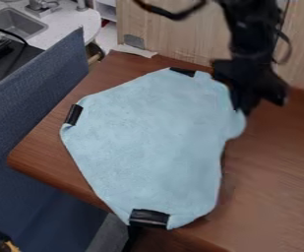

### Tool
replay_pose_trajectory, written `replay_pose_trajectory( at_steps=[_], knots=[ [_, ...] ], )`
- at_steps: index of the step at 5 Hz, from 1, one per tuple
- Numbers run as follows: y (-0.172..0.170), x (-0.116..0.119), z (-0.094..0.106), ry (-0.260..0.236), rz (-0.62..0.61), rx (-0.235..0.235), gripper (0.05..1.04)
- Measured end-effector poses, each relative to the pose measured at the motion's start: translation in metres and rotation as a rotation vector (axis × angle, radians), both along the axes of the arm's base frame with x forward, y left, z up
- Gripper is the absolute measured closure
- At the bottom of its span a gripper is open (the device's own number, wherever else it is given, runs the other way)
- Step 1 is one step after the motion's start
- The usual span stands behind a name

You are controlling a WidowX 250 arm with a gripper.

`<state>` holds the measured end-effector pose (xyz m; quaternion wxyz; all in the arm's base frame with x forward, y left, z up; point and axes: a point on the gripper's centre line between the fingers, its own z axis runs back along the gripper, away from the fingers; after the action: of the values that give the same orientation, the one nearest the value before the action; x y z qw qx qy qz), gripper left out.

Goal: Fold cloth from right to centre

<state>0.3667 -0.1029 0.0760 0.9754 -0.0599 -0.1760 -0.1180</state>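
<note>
Evidently the fold isn't made yet: from the near tape (149, 218) back, the pale blue cloth (151, 142) lies spread on the table (272, 167), its right side left to bring to centre. It looks soft and mostly flat, bulging far right by the gripper (245, 105); whether that grasps it, I cannot tell.

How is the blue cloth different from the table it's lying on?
The cloth is pale blue, but the table is brown. The cloth looks soft and fuzzy, while the table looks hard and smooth. The cloth's outline is wavy, but the table's left side is straight. Both look mostly flat on top.
</note>
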Motion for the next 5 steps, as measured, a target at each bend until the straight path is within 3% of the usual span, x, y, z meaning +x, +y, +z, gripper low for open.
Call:
replay_pose_trajectory(
  at_steps=[1, 3, 5],
  knots=[
    [0.038, -0.016, -0.01, 0.036, 0.097, -0.013, 1.014],
    [0.088, -0.032, -0.047, 0.091, 0.158, 0.016, 1.014],
    [0.104, -0.033, -0.087, 0.164, 0.149, 0.02, 0.996]
  ],
)
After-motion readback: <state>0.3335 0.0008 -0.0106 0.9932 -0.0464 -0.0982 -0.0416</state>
